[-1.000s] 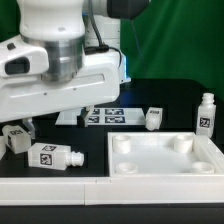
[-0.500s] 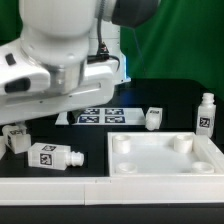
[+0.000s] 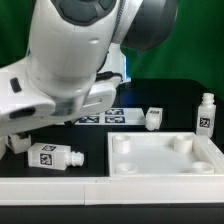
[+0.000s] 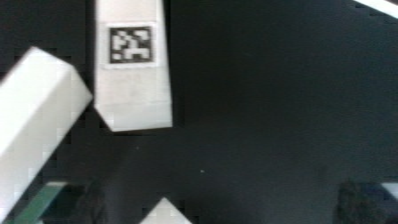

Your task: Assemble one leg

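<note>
Four white legs show in the exterior view: one lying at the front left [image 3: 52, 155], one half hidden under the arm [image 3: 14, 143], one by the tabletop's far edge [image 3: 153, 118], and one upright at the right [image 3: 206, 112]. The white tray-like tabletop [image 3: 165, 170] lies at the front right. In the wrist view a tagged leg [image 4: 134, 65] lies on the black table ahead of my gripper [image 4: 210, 205], with another white piece [image 4: 36, 110] beside it. The dark fingertips [image 4: 54, 200] stand wide apart, open and empty. In the exterior view the arm's body hides the fingers.
The marker board [image 3: 110, 117] lies behind the arm in the middle. A white strip [image 3: 60, 190] runs along the table's front edge. A green backdrop stands behind. A small white corner [image 4: 169, 212] shows between the fingers in the wrist view.
The arm has swung and tilted down toward the exterior view's left, now covering more of the scene above the two left legs. The legs and tabletop have not moved.
</note>
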`<move>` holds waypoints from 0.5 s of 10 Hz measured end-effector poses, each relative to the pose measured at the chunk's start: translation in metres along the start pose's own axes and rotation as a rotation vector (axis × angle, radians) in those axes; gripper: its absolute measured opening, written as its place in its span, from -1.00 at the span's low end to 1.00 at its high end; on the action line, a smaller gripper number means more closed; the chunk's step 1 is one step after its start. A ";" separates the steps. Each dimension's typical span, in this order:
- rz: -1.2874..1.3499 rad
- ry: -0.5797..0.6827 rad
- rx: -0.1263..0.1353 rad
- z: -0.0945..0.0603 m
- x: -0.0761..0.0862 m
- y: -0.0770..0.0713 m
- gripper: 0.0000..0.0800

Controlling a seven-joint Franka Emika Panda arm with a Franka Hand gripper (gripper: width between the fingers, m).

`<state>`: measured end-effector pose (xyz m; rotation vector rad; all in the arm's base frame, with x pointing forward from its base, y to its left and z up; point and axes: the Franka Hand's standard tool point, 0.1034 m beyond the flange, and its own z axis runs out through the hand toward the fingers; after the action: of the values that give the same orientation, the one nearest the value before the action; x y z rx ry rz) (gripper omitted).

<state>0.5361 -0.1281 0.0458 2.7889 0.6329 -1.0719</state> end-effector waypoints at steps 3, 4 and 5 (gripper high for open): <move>-0.003 -0.002 0.001 0.001 0.001 0.000 0.62; -0.003 -0.002 0.001 0.001 0.001 0.000 0.62; 0.000 -0.010 0.003 0.004 -0.002 0.002 0.62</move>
<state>0.5333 -0.1318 0.0440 2.7839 0.6312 -1.0867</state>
